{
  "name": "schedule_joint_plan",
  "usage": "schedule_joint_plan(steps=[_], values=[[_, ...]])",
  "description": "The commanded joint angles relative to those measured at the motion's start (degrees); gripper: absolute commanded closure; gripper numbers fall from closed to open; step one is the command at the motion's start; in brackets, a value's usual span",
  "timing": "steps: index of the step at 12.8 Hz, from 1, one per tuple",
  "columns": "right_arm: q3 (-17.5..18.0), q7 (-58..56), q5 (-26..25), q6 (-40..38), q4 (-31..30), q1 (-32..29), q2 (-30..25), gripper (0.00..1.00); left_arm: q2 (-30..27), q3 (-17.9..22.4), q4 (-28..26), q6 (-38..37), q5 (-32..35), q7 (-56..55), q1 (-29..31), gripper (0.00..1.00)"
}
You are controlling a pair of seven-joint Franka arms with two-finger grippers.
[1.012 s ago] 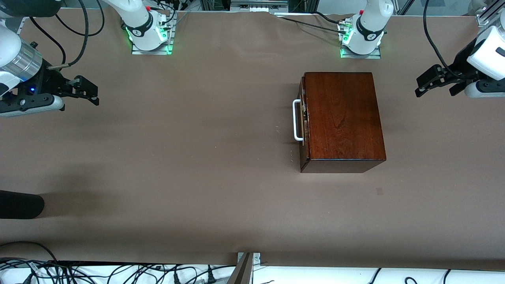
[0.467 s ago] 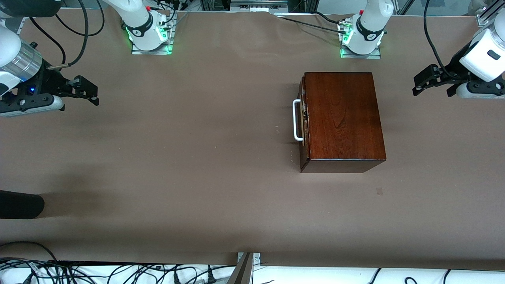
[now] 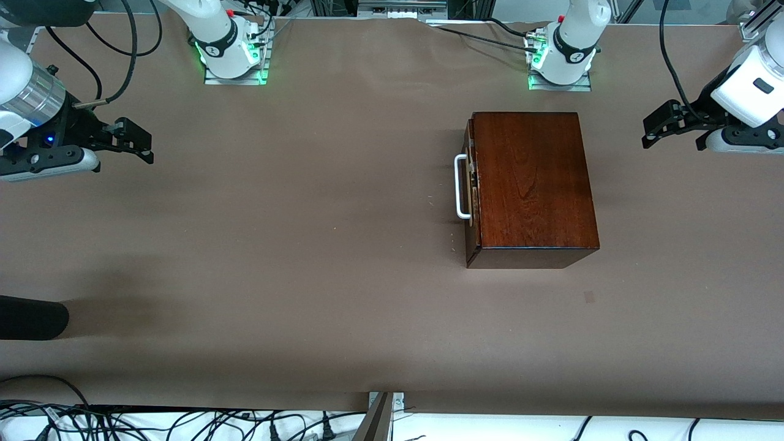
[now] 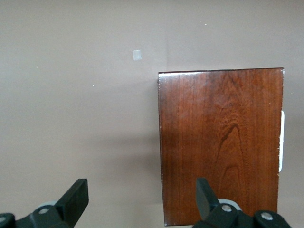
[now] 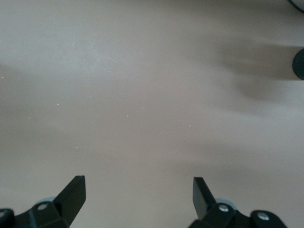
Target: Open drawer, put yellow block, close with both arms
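Note:
The dark mahogany box (image 3: 533, 184) stands on the table in front of the left arm's base. Its drawer (image 3: 470, 184) is pushed in, with the white bar handle (image 3: 460, 187) facing the right arm's end. The box (image 4: 221, 142) and a strip of the handle (image 4: 282, 142) also show in the left wrist view. My left gripper (image 3: 672, 138) (image 4: 141, 194) hangs open and holds nothing, over the table at the left arm's end, beside the box. My right gripper (image 3: 144, 146) (image 5: 139, 192) waits open over bare table at the right arm's end. The yellow block is out of view.
A brown cloth (image 3: 306, 245) covers the table. A black rounded object (image 3: 30, 317) (image 5: 300, 64) juts in at the right arm's end, nearer the front camera. A small tape patch (image 3: 588, 297) (image 4: 137, 55) lies near the box. Cables lie along the front edge.
The left arm's wrist has turned and its gripper has shifted slightly toward the robots' bases. The right arm and the box have not moved.

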Motion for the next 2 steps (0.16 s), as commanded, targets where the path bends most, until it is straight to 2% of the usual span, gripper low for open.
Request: schedule_joint_plan(steps=[1,2], values=[[-0.1,0.6,-0.1,-0.7,0.9,0.1,0.2,0.00,-1.2,0.3,-1.3,0.2,1.6,1.1,-0.6,0.00],[-0.1,0.6,-0.1,-0.7,0.9,0.1,0.2,0.00,-1.2,0.3,-1.3,0.2,1.6,1.1,-0.6,0.00]])
